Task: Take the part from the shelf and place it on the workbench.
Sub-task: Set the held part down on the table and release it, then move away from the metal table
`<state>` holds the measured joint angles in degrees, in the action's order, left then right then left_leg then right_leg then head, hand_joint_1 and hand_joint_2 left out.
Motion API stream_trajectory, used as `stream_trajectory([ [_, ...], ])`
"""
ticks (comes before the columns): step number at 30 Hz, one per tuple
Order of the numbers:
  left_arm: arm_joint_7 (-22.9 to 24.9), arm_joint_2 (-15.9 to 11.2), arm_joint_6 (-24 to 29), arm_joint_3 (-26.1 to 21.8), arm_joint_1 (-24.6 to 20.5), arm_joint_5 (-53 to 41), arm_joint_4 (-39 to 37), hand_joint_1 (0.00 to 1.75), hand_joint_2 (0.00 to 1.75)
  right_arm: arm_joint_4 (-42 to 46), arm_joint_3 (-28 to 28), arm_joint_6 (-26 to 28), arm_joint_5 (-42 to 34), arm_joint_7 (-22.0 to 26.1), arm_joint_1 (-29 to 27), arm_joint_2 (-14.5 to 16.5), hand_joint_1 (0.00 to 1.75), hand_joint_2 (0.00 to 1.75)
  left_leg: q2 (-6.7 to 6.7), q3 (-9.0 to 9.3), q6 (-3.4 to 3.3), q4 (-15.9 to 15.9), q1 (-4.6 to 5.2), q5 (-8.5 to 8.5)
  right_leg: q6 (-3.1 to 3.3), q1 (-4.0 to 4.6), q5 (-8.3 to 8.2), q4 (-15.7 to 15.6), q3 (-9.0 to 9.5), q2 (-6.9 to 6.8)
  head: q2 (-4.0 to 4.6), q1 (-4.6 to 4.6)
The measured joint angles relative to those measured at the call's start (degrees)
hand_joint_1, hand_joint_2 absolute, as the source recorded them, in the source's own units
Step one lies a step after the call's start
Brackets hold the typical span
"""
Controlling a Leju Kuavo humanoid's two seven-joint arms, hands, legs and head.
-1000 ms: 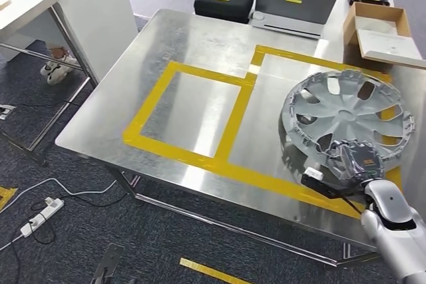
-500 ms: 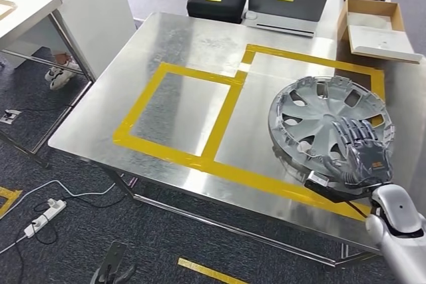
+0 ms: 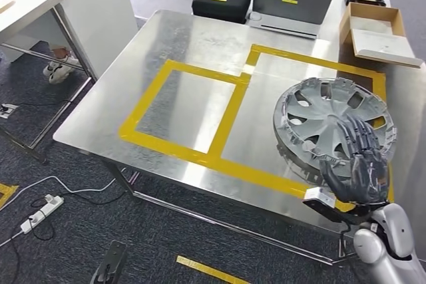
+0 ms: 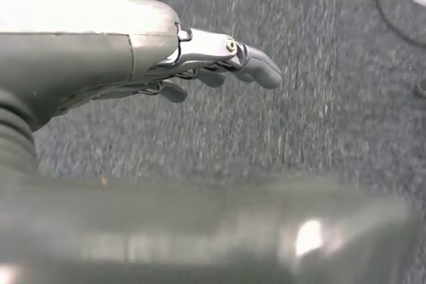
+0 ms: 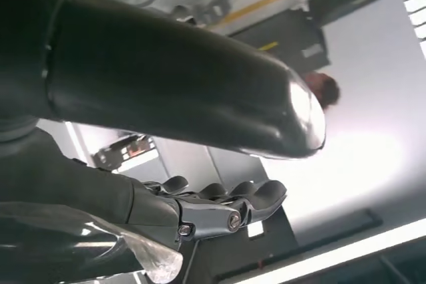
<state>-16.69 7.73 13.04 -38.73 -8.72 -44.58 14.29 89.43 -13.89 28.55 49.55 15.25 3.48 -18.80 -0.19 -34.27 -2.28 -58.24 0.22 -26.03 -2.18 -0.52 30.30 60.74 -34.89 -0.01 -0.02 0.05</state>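
Hubcap [image 3: 333, 123] flat on workbench [image 3: 201, 38]: light, thin, slippery plastic; grip rim. Right hand [image 3: 357, 164] over its near edge, fingers spread, holding nothing

Left hand [image 4: 211, 71] hangs over grey carpet [image 4: 311, 118], fingers [image 4: 259, 70] loosely curled, holding nothing. A blurred pale band [image 4: 201, 231] runs along one picture edge.

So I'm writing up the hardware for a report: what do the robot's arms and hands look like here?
The right arm is glossy silver with rounded joint shells and a thin black cable at the wrist. The right hand has dark grey, segmented fingers and a small orange marking. A black bar with a white block sits beside the wrist. The left hand has a silver shell, a polished metal link with a screw, and grey fingers.
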Motion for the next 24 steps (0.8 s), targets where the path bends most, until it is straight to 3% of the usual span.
stream_trajectory([
  [3, -0.18, 0.00, -0.06, 0.05, 0.04, 0.10, 0.00, 0.00, 0.00, 3.58, 0.55, -0.36, -5.15, 3.00, -2.18, 1.51, 0.00, 0.00, 0.15, -1.08, -0.33, 0.22, -0.10, 0.97, -0.60, -0.17, 6.54, 9.78, -3.20, 0.00, 0.00, 0.26],
  [4, -0.23, 0.01, -0.08, 0.05, 0.09, 0.18, 0.00, 0.00, 0.00, 4.41, 0.62, -0.49, -6.09, 3.66, -2.82, 1.96, 0.00, 0.00, 0.19, -1.58, -0.29, 0.21, -0.11, 1.34, -0.79, -0.21, 7.52, 12.13, -3.64, -0.01, 0.00, 0.26],
  [5, -0.28, 0.02, -0.08, 0.06, 0.13, 0.25, 0.00, 0.00, 0.00, 5.22, 0.74, -0.68, -7.23, 4.47, -3.40, 2.37, 0.00, 0.00, 0.23, -2.09, -0.20, 0.19, -0.14, 1.74, -0.93, -0.25, 7.34, 12.54, -3.12, -0.02, 0.00, 0.25],
  [6, -0.34, 0.03, -0.08, 0.07, 0.15, 0.36, 0.00, 0.00, 0.00, 6.13, 0.89, -0.93, -8.70, 5.57, -3.94, 2.82, 0.00, 0.00, 0.24, -2.63, -0.05, 0.17, -0.21, 2.16, -1.05, -0.32, 6.18, 10.83, -1.52, -0.04, 0.00, 0.26],
  [8, -0.49, 0.00, -0.08, 0.07, 0.18, 0.54, 0.00, 0.00, 0.00, 8.24, 1.31, -1.45, -11.88, 7.79, -4.82, 3.94, 0.00, 0.00, 0.22, -3.55, 0.47, -0.04, -0.24, 2.94, -1.26, -0.56, 3.53, 3.12, 3.96, -0.11, 0.00, 0.28],
  [10, -0.71, -0.04, -0.08, 0.06, 0.25, 0.74, 0.00, 0.00, 0.00, 10.56, 1.63, -1.69, -14.37, 9.38, -5.83, 5.30, 0.00, 0.00, 0.19, -4.08, 1.15, -0.36, -0.10, 3.70, -1.04, -0.61, 2.80, -3.07, 8.06, 0.03, 0.00, 0.34],
  [11, -0.80, -0.05, -0.08, 0.05, 0.31, 0.86, 0.00, 0.00, 0.00, 11.75, 1.80, -1.76, -15.59, 10.03, -6.52, 6.01, 0.00, 0.00, 0.19, -4.20, 1.48, -0.41, -0.03, 4.11, -0.74, -0.51, 2.96, -4.22, 8.64, 0.12, -0.01, 0.36],
  [13, -0.91, -0.07, -0.08, 0.04, 0.50, 1.04, 0.00, 0.00, 0.00, 14.07, 2.23, -1.99, -18.48, 11.38, -8.10, 7.47, 0.00, 0.00, 0.15, -4.31, 2.21, -0.34, -0.20, 4.67, 0.31, -0.37, 2.44, -4.19, 7.84, 0.11, -0.01, 0.39],
  [14, -0.93, -0.07, -0.08, 0.03, 0.64, 1.07, 0.00, 0.00, 0.00, 15.01, 2.41, -2.16, -19.66, 11.93, -8.75, 8.09, 0.00, 0.00, 0.13, -4.53, 2.55, -0.74, -0.34, 3.87, 0.91, -0.34, 2.01, -4.15, 7.46, 0.05, -0.01, 0.36],
  [15, -0.96, -0.08, -0.08, 0.02, 0.79, 1.09, 0.00, 0.00, 0.00, 15.90, 2.61, -2.29, -20.59, 12.35, -9.30, 8.69, 0.00, 0.00, 0.10, -4.91, 2.85, -2.06, -0.44, 1.99, 1.52, -0.34, 1.48, -4.20, 7.01, -0.04, 0.00, 0.32],
  [18, -1.01, -0.02, -0.08, 0.00, 0.96, 1.11, 0.00, 0.00, 0.00, 17.71, 3.06, -2.53, -21.43, 12.75, -10.45, 9.91, 0.00, 0.00, 0.09, -6.69, 3.25, -11.66, -0.56, -6.40, 2.43, -0.10, -0.20, -4.14, 5.58, -0.16, 0.00, 0.20],
  [19, -1.03, 0.01, -0.08, 0.00, 0.96, 1.11, 0.00, 0.00, 0.00, 18.06, 3.19, -2.56, -21.47, 12.78, -10.72, 10.17, 0.00, 0.00, 0.09, -6.84, 3.26, -14.65, -0.57, -7.64, 2.48, 0.06, -0.80, -4.05, 4.95, -0.16, 0.00, 0.19],
  [20, -1.04, 0.03, -0.08, 0.00, 0.96, 1.11, 0.00, 0.00, 0.00, 18.34, 3.29, -2.57, -21.49, 12.80, -10.94, 10.38, 0.00, 0.00, 0.09, -6.33, 3.15, -16.11, -0.57, -7.68, 2.50, 0.23, -1.37, -3.93, 4.21, -0.14, 0.00, 0.20],
  [21, -1.07, 0.02, -0.08, 0.00, 0.96, 1.11, 0.00, 0.00, 0.00, 18.60, 3.37, -2.57, -21.52, 12.82, -11.12, 10.56, 0.00, 0.00, 0.08, -4.89, 2.91, -15.50, -0.53, -6.75, 2.50, 0.41, -1.90, -3.77, 3.36, -0.12, 0.00, 0.20],
  [24, -1.31, -0.05, -0.08, 0.00, 0.85, 1.20, 0.00, 0.00, 0.00, 19.51, 3.63, -2.92, -23.77, 13.98, -11.66, 11.15, 0.00, 0.00, 0.00, 3.08, 1.49, -4.74, -0.13, -4.11, 2.31, 0.77, -3.07, -3.28, 1.55, -0.10, 0.00, 0.23],
])
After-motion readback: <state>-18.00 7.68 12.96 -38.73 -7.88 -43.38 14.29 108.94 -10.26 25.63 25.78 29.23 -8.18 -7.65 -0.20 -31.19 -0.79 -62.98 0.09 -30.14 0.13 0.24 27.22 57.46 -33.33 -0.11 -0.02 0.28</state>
